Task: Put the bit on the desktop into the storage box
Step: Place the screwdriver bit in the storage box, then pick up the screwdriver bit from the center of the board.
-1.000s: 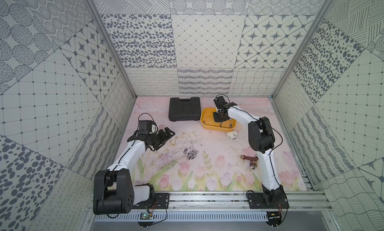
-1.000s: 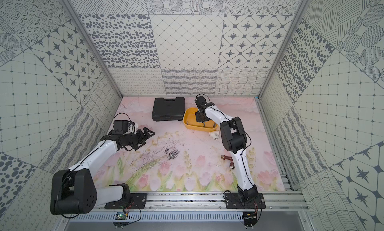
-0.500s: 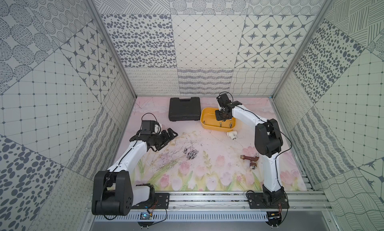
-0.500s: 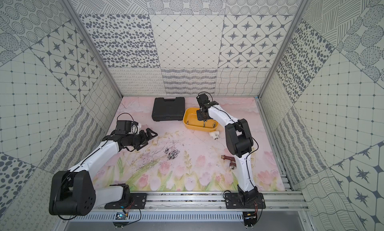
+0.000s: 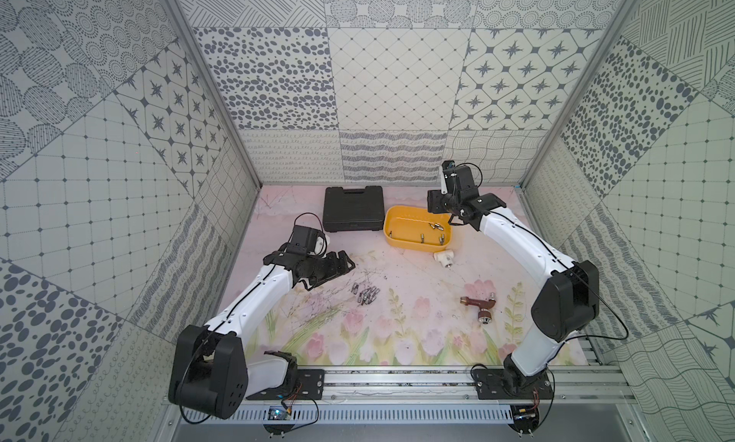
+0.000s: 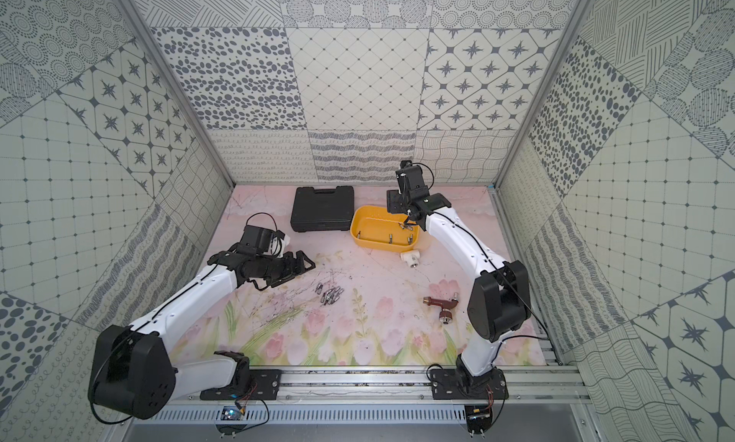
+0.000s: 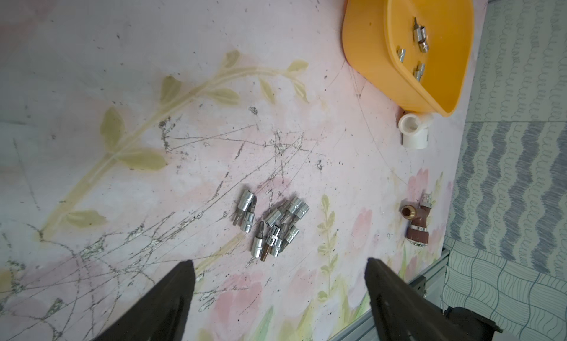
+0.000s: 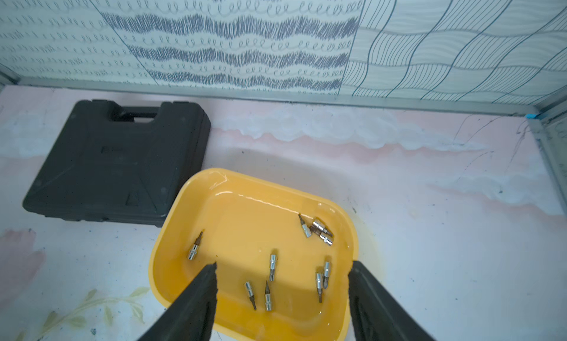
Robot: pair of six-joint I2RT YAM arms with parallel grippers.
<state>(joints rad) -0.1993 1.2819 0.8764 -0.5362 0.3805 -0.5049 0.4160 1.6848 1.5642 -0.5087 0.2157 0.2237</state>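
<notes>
Right gripper (image 8: 282, 267) wide, empty, above yellow storage box (image 8: 245, 213) holding bits (image 8: 272, 264), left gripper (image 7: 279, 262) wide near loose bits (image 7: 273, 226) on desktop (image 7: 153, 63)

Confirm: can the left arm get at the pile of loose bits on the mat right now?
Probably yes. The left gripper is open and empty, pointed at the pile of bits close ahead, with only bare mat between them.

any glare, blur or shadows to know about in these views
right wrist view: white glare streaks inside the storage box, shadow on its floor by the right gripper; left wrist view: the bits on the desktop are sharp; both top views: even light, soft shadows
</notes>
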